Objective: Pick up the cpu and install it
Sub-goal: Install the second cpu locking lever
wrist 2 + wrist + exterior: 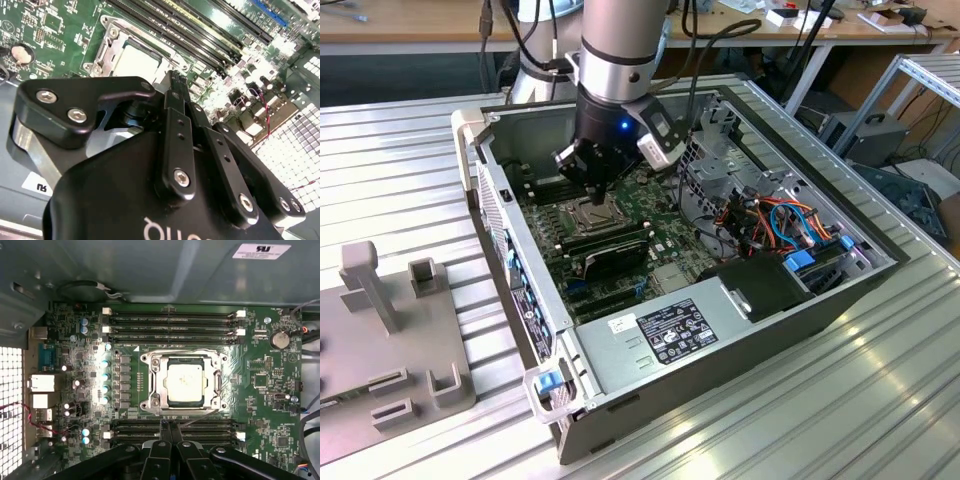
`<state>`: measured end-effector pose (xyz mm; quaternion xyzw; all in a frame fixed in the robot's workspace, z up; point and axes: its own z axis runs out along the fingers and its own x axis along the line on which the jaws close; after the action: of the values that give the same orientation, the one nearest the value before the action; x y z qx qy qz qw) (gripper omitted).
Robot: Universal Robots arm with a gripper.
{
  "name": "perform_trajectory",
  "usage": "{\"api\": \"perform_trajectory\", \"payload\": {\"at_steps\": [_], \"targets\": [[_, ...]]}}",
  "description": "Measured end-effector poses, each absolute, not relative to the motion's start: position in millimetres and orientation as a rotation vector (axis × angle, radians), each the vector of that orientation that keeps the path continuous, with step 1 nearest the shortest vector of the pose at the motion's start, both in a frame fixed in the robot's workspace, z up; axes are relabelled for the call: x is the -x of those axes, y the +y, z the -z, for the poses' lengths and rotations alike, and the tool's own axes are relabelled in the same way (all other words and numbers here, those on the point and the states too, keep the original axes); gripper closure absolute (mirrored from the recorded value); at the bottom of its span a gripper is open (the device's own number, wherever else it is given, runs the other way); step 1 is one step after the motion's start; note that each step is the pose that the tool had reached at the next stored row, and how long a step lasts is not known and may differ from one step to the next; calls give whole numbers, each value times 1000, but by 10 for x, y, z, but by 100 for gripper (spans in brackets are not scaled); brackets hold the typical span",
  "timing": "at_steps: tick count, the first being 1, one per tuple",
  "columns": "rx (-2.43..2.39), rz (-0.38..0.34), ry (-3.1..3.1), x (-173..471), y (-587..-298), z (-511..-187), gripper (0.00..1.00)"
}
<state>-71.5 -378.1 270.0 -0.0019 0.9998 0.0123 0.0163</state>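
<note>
The cpu (185,382) lies seated in the socket frame (152,382) on the motherboard (270,390). The gripper (170,427) hangs just above, jaws pressed together, holding nothing. Risk: the unlatched frame leaves the chip loose.

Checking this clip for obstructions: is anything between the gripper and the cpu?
Nothing visible. The cpu lies in the socket frame on the motherboard, its top bare. The gripper hangs over the board beside it, fingers together.
</note>
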Motion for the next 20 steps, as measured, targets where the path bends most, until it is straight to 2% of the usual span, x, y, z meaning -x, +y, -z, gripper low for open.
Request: {"api": "perform_trajectory", "payload": {"at_steps": [7,20], "targets": [[6,-39,3109,715,-3815,-2530,89],[6,-39,3110,649,-3810,-2526,89]]}}
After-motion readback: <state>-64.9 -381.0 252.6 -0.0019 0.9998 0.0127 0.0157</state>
